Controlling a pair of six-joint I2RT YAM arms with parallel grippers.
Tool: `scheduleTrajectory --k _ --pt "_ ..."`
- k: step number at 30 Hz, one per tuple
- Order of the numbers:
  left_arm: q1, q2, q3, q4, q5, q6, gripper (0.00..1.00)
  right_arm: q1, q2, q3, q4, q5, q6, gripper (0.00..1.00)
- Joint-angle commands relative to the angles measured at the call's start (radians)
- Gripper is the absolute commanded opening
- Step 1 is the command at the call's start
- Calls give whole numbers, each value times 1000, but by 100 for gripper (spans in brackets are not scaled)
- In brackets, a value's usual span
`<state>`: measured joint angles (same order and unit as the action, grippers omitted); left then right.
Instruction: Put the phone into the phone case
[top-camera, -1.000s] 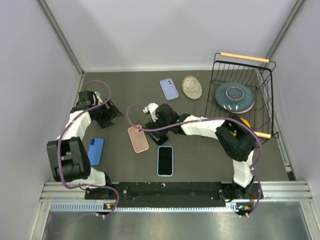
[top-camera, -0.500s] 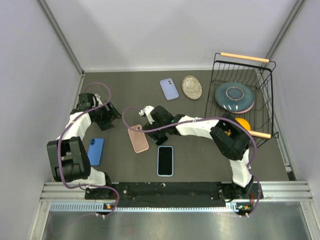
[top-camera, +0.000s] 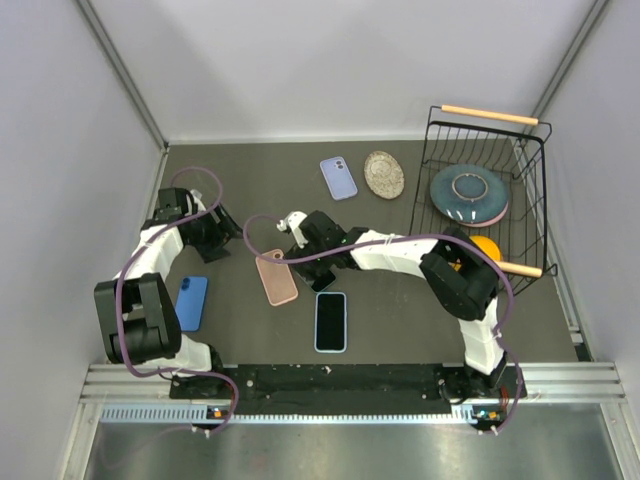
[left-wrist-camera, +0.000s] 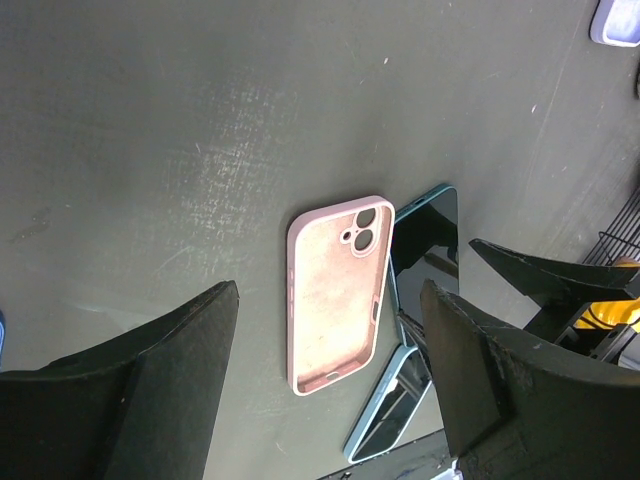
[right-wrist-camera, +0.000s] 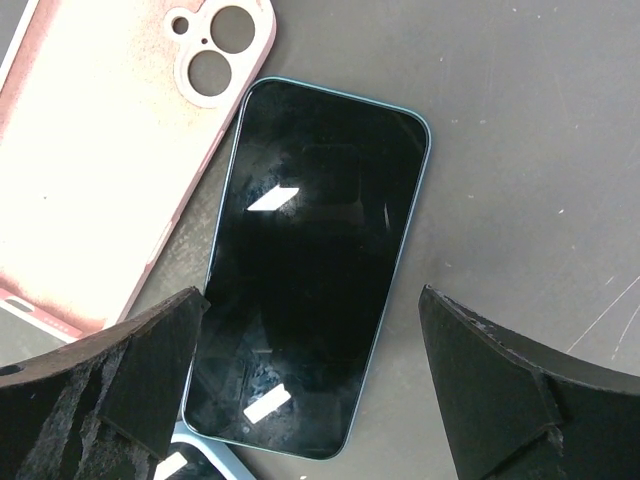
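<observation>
The pink phone case (top-camera: 277, 277) lies open side up on the dark table, also seen in the left wrist view (left-wrist-camera: 338, 295) and the right wrist view (right-wrist-camera: 100, 180). A teal-edged phone (right-wrist-camera: 310, 260) rests screen up right beside the case, camera-hole end alongside. My right gripper (right-wrist-camera: 310, 300) hovers open over this phone, one finger on each long side, not touching it. From above, the right gripper (top-camera: 308, 263) hides most of that phone. My left gripper (top-camera: 213, 236) stands open to the left of the case, with nothing between its fingers (left-wrist-camera: 150, 400).
A second phone with a light-blue rim (top-camera: 331, 321) lies just in front of the first. A blue phone (top-camera: 191, 302) sits at the left. At the back are a lavender case (top-camera: 339, 178) and a speckled dish (top-camera: 384, 174). A wire basket (top-camera: 530, 215) with a blue plate stands right.
My right gripper has barely moved, staying over the teal-edged phone. The left gripper has barely moved. Case and phones lie where they were.
</observation>
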<state>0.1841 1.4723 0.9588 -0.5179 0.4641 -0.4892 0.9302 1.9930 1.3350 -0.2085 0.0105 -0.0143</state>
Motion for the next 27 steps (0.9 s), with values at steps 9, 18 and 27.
scheduleTrajectory --k 9,18,27 --pt "9 -36 -9 41 31 -5 79 18 42 67 -52 -43 5 91" --pt "6 -55 -20 42 45 12 78 16 58 40 -57 9 -9 78" --pt "-23 25 -8 55 177 75 75 -42 3 -13 -9 -33 -107 52"
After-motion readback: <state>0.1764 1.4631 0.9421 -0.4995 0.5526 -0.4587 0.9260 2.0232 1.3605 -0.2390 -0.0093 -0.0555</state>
